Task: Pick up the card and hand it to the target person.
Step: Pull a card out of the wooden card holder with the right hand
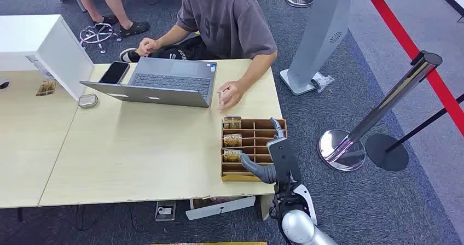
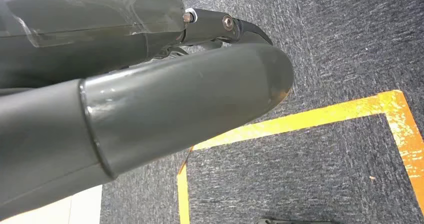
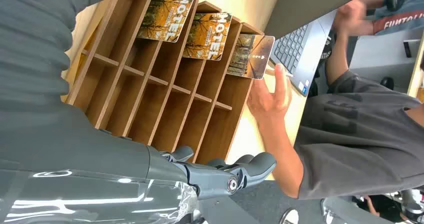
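Right robot hand [image 1: 273,156] is held over the wooden card rack [image 1: 280,123] at the desk [image 1: 137,157] corner, thumb out toward the card side, fingers spread, nothing gripped. Left robot hand [image 2: 150,109] is seen in its wrist view over carpet and yellow floor tape [image 2: 320,115]; whether it is spread or pressed together cannot be told, and nothing is seen in it.

Three cards stand in the rack's left column. The nearest card [image 1: 232,155] sits just beside the thumb tip, apparently not touched. The middle card [image 1: 232,139] is two slots further away, and the far card [image 1: 232,122] is in the slot closest to the person. Which card is meant is not specified by the task; the nearest one is judged the likely pick.

Risks from here:
- Slots are narrow with thin dividers, so a thick thumb could be jammed against a divider or the card pushed flat instead of pinched.
- The rack looks light and is placed close to the desk edge. A sideways push could slide or tip it off.
- The middle card could be dragged out along with the nearest one if the pinch goes in too deep.
- The person's hand [image 1: 231,94] rests on the desk just beyond the rack, beside the laptop [image 1: 164,81]. A handover reach would pass near both, so contact is possible if the approach is not slowed.
- A thin, glossy card could slip from a shallow pinch during the lift.
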Robot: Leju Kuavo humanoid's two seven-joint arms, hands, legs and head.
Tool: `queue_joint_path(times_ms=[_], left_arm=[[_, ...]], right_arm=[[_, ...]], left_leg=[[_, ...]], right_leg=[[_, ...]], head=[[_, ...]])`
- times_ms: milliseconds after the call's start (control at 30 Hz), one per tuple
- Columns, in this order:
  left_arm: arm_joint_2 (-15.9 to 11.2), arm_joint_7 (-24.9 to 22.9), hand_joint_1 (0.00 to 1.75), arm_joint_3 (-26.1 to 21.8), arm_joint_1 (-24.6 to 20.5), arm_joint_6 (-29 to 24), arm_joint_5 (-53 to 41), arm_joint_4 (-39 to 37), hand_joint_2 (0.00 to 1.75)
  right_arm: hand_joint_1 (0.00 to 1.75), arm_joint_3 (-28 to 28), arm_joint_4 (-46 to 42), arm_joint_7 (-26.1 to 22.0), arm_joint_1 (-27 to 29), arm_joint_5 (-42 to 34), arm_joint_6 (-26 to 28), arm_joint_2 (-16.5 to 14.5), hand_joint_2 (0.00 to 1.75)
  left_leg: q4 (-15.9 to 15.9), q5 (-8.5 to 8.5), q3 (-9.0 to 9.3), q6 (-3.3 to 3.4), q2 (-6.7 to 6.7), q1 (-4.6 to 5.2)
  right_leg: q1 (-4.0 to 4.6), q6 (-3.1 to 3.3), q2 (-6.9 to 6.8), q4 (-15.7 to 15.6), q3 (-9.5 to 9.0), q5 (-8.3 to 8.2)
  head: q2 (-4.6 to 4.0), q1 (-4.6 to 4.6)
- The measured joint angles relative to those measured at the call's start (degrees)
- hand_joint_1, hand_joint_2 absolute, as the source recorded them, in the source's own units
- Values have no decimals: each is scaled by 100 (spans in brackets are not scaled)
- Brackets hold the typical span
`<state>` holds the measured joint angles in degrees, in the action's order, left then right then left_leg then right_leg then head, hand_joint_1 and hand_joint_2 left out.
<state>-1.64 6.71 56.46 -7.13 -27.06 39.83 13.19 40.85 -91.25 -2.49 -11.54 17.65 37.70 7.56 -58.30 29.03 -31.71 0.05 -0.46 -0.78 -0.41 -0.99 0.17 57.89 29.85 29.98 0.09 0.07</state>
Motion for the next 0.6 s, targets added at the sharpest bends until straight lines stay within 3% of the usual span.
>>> queue_joint_path(times_ms=[400,600], left_arm=[[0,0,0,4,0,4,-1,1,0],[0,0,0,16,-2,59,-45,1,0]], right_arm=[[0,-10,0,44,-21,250,-58,29,175],[0,-68,0,326,-302,841,-477,99,175]], left_leg=[[0,0,0,0,0,0],[0,0,0,0,4,0]], right_leg=[[0,0,0,0,0,0],[0,0,2,0,0,0]], head=[[0,-1],[0,-1]])
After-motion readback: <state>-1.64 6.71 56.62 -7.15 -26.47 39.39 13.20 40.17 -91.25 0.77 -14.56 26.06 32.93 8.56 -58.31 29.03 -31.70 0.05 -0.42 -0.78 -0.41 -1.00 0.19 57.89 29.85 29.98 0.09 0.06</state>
